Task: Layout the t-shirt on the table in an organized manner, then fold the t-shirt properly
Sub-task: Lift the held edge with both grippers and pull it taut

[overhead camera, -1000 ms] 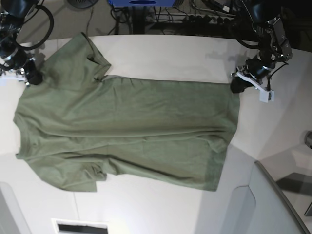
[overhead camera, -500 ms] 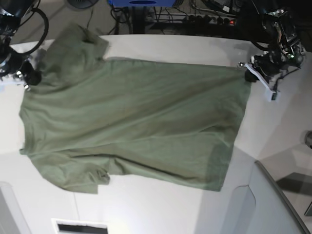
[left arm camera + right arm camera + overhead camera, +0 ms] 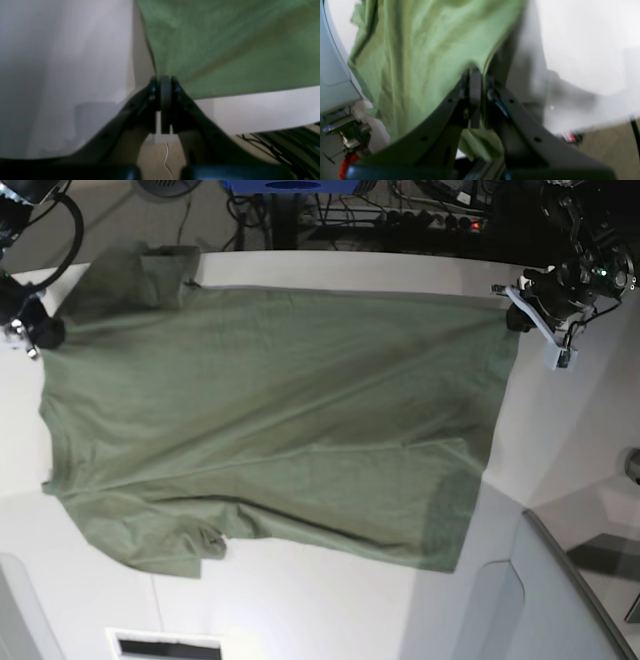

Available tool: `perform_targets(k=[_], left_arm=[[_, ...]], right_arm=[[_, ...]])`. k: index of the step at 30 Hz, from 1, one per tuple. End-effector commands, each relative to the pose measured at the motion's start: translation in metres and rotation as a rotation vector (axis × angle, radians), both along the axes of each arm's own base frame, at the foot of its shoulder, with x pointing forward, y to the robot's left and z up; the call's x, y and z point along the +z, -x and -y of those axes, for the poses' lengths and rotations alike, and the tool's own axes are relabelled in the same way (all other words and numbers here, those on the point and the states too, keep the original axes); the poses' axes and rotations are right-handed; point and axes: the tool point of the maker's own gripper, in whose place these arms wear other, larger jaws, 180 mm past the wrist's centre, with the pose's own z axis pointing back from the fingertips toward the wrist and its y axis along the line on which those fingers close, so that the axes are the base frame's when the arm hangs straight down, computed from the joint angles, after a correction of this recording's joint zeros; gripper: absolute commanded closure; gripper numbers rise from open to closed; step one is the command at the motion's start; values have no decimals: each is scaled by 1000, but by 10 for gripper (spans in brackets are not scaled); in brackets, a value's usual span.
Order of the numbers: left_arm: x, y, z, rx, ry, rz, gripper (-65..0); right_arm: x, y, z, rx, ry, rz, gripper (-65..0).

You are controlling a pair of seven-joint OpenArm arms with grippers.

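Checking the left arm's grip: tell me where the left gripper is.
In the base view the left gripper is at upper right, shut on the t-shirt's far hem corner above the table.

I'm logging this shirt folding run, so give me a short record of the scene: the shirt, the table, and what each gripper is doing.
t-shirt: olive-green t-shirt, spread wide, far edge stretched between the two grippers, wrinkles across the near half
table: white table, under the shirt
left gripper: left gripper, shut on the shirt's far hem corner
right gripper: right gripper, shut on the shirt's shoulder end
stage: laying out, no fold made yet
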Motion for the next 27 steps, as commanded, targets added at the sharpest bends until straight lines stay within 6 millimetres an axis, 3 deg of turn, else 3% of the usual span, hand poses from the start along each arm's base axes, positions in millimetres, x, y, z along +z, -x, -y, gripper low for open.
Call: perform_targets(k=[1,7,16,27], left_arm=[[9,-9,-6,-8,-16,34,0],[7,-5,-4,-9,-13,28,0],[-6,3,25,-100,16,-24,0],[-6,11,7,-124,-72,-65,0]], right_arm=[[19,-11,12,-6,42,60,0],[27,2,22,-30,46,45,0],[24,12,25,-42,44,22,0],[18,27,30,-118,10,-41,0]])
